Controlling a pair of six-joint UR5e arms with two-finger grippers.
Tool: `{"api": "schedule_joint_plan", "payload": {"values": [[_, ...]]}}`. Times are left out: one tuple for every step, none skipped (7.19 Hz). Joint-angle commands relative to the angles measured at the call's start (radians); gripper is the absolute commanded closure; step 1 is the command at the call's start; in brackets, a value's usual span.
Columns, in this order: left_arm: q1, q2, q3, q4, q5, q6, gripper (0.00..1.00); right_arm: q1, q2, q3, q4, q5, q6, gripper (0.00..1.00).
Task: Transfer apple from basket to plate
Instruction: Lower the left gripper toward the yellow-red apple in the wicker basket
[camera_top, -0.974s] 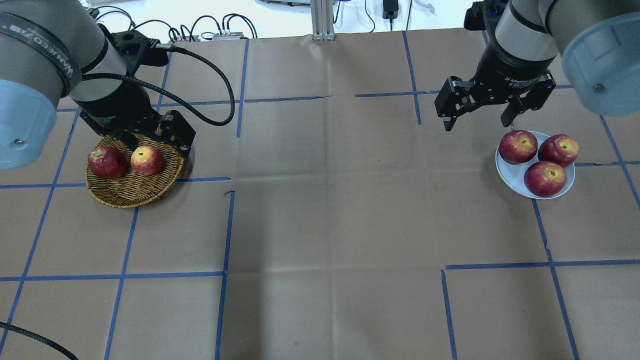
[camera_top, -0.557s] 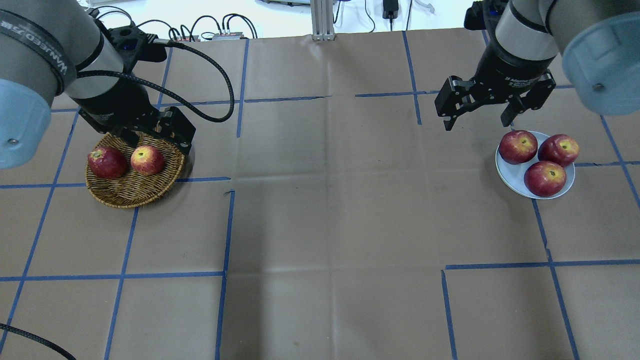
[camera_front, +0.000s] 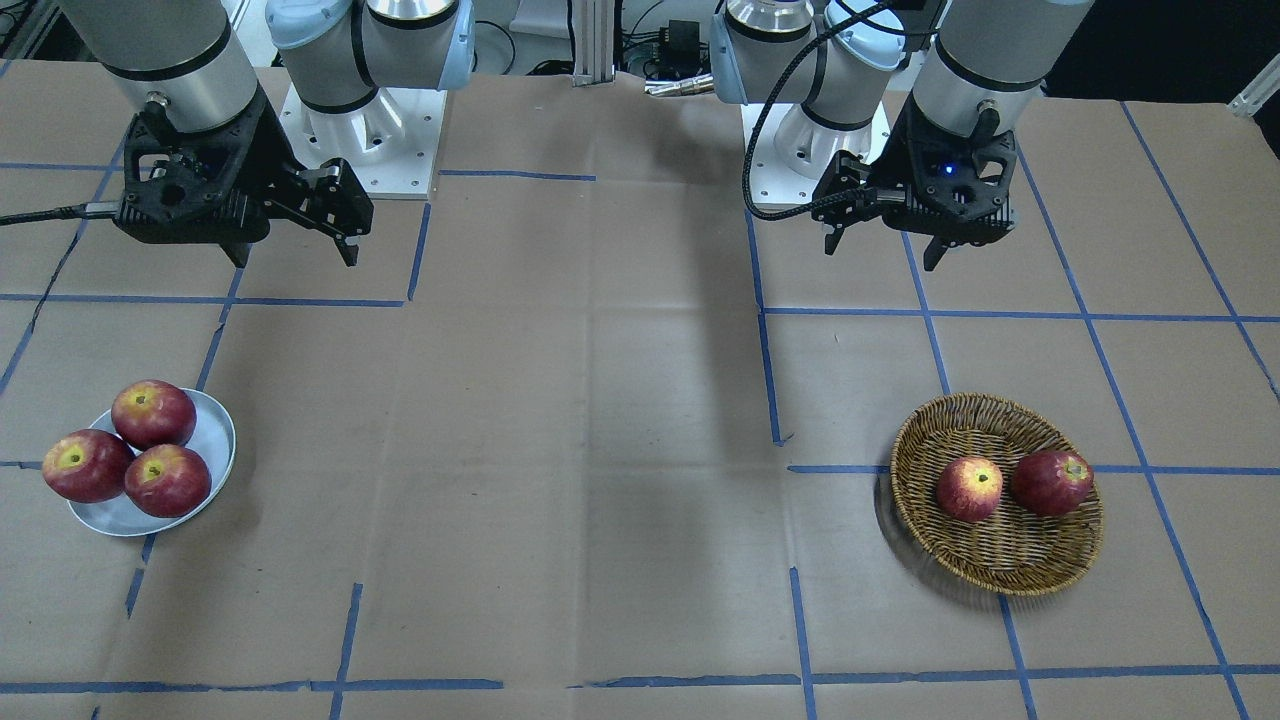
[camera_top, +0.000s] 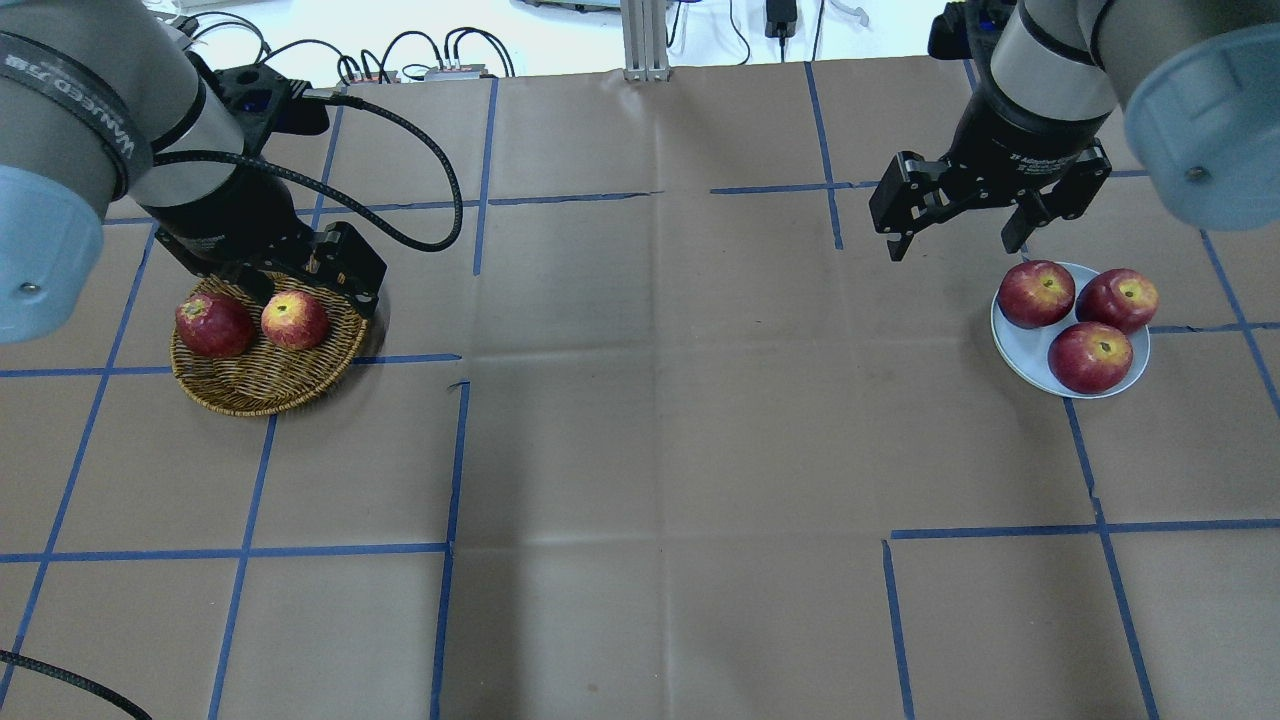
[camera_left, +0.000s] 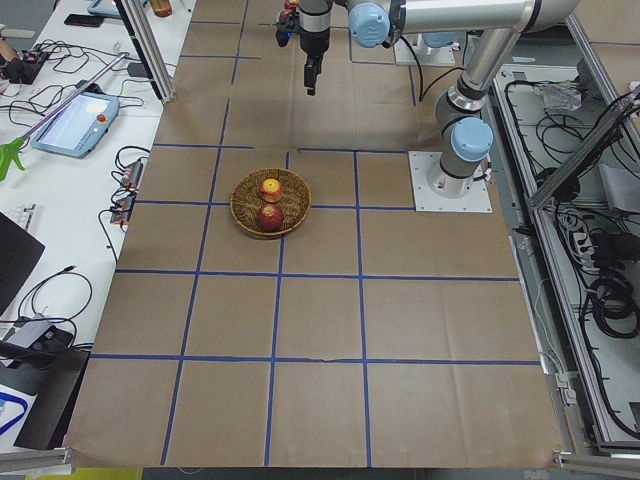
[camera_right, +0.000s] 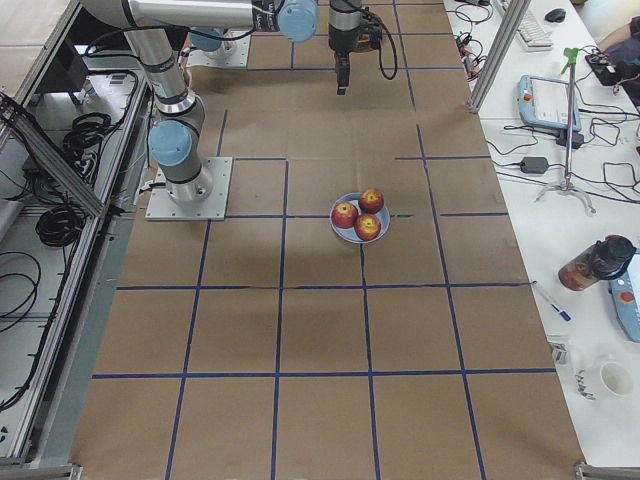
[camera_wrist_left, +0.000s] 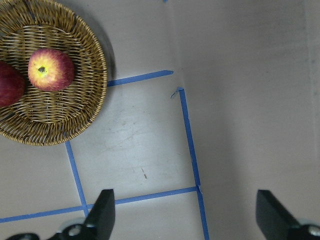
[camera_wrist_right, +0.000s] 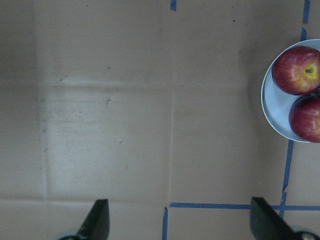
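Note:
The streaked red-yellow apple (camera_top: 295, 320) lies in the wicker basket (camera_top: 260, 397) beside a darker red apple (camera_top: 213, 325). It also shows in the front view (camera_front: 968, 488) and the left wrist view (camera_wrist_left: 51, 69). My left gripper (camera_top: 312, 280) (camera_front: 882, 250) is open and empty, held high by the basket's far rim. The pale plate (camera_top: 1135, 372) (camera_front: 218, 440) at the right holds three red apples. My right gripper (camera_top: 958, 248) (camera_front: 295, 258) is open and empty, raised beside the plate's far left side.
Brown paper with blue tape lines covers the table (camera_top: 660, 400). A black cable (camera_top: 430, 170) loops from the left wrist. The arm bases (camera_front: 350, 130) stand at the robot's edge. Cables and gear lie beyond the far edge (camera_top: 430, 60).
My left gripper is still by the basket. The apples, basket, plate and right arm have not moved.

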Motion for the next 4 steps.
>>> {"api": "schedule_joint_plan", "payload": {"values": [[0.045,-0.054,-0.002,0.006,0.001,0.02,0.01,0.0,0.0,0.0,0.0,0.0,0.0,0.0],[0.117,-0.105,0.0,0.034,-0.003,0.129,0.01,0.0,0.0,0.0,0.0,0.0,0.0,0.0],[0.177,-0.146,-0.003,0.116,-0.008,0.296,0.01,0.0,0.0,0.0,0.0,0.0,0.0,0.0],[0.215,-0.192,-0.002,0.129,-0.008,0.411,0.01,0.0,0.0,0.002,0.0,0.0,0.0,0.0]]}}
